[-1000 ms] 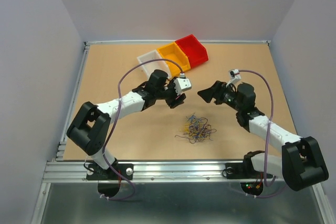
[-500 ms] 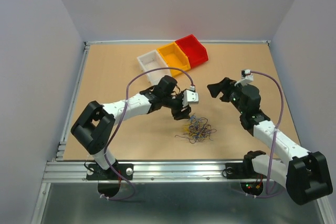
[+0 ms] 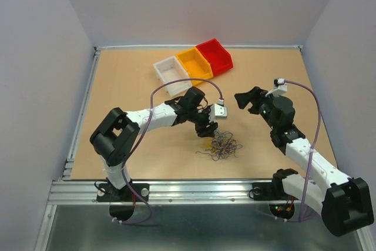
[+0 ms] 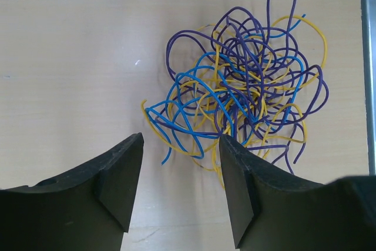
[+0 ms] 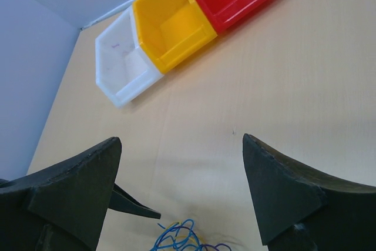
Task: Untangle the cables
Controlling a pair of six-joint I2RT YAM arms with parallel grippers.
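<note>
Principal hazard: the left fingers stand moderately open and hold nothing. They are poised low over the back edge of the cables, with blue and yellow loops lying in the gap between the tips. Closing here would probably pinch several strands at once, and the whole clump would then lift or drag as one mass instead of yielding a single wire. A second hazard is slippage: the strands are very thin and springy, so a wire caught only at the tip could flick out as the fingers rise. A third is lack of restraint. The right fingers are spread wide, empty, raised and well apart from the pile, so nothing pins it, and any pull is likely to slide the tangle across the counter. Whether the left tips touch the counter cannot be determined. The cables form one loose knot of curly wires in blue, yellow and dark purple, densest at the centre, with free ends and open loops projecting around the edge. The knot lies on the bare counter between the two arms, nearer its front edge and well apart from the white bin, yellow bin and red bin at the back.
</note>
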